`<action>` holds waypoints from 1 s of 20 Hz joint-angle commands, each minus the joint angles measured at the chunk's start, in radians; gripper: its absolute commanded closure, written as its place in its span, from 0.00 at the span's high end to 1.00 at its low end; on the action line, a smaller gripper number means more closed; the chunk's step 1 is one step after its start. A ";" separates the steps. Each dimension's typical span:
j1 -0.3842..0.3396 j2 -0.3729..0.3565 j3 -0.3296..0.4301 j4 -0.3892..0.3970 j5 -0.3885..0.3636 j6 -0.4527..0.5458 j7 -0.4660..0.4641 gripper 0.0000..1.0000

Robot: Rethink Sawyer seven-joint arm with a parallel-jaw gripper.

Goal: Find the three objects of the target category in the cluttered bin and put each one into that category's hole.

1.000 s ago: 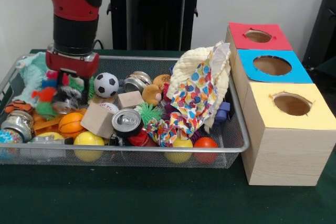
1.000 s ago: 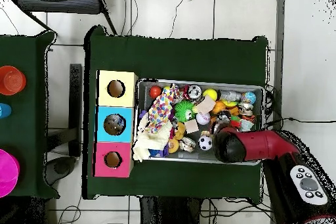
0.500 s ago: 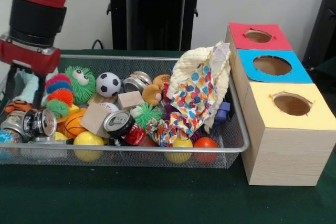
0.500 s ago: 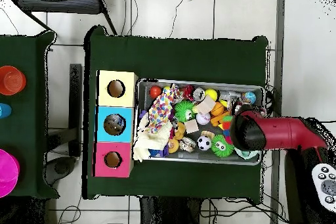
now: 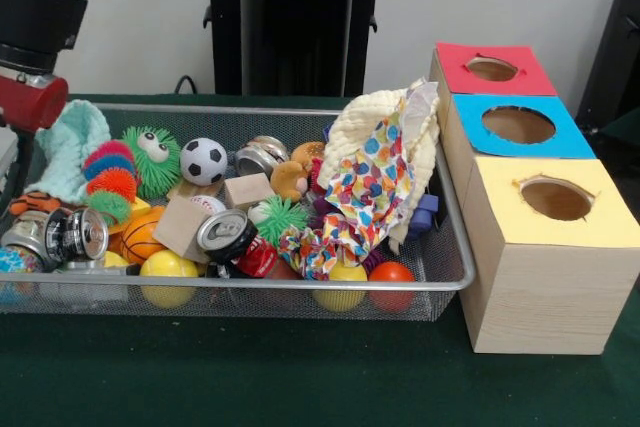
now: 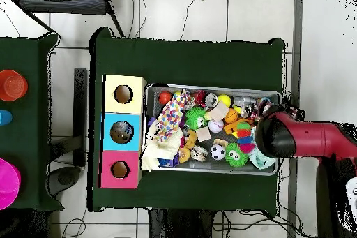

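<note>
The silver wire-mesh bin [image 5: 300,285] is full of mixed toys, balls, cans and cloths; it also shows in the overhead view [image 6: 209,87]. The hole [image 5: 491,68] in the red-topped box is the farthest of three, beside the bin's right end, and shows in the overhead view [image 6: 120,169]. My gripper [image 5: 12,172] is at the picture's left edge, over the bin's left end next to a teal cloth [image 5: 70,147]. It is mostly cut off. In the overhead view my red arm [image 6: 279,135] covers it.
The bin holds a soccer ball [image 5: 203,160], a green fuzzy toy with eyes [image 5: 152,155], cans [image 5: 225,234], wooden blocks [image 5: 185,227], yellow balls [image 5: 168,275], a red ball [image 5: 391,279] and a colourful cloth [image 5: 370,187]. Blue-topped [image 5: 518,125] and yellow-topped [image 5: 556,199] boxes stand nearer.
My arm has moved to the bin's left end in the front view and risen, uncovering the green fuzzy toy and a rainbow toy. A can by the left end has shifted.
</note>
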 commanded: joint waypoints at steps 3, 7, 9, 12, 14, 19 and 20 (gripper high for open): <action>-0.064 0.012 0.107 0.097 0.076 0.182 -0.209 1.00; -0.091 0.017 0.137 0.166 0.139 0.186 -0.163 1.00; -0.101 0.013 0.150 0.204 0.173 0.188 -0.136 1.00; -0.105 -0.014 0.167 0.255 0.214 0.181 -0.108 1.00; -0.101 -0.043 0.177 0.295 0.241 0.174 -0.090 1.00; -0.108 -0.075 0.211 0.357 0.316 0.159 -0.051 1.00; -0.112 -0.070 0.219 0.361 0.319 0.140 -0.049 1.00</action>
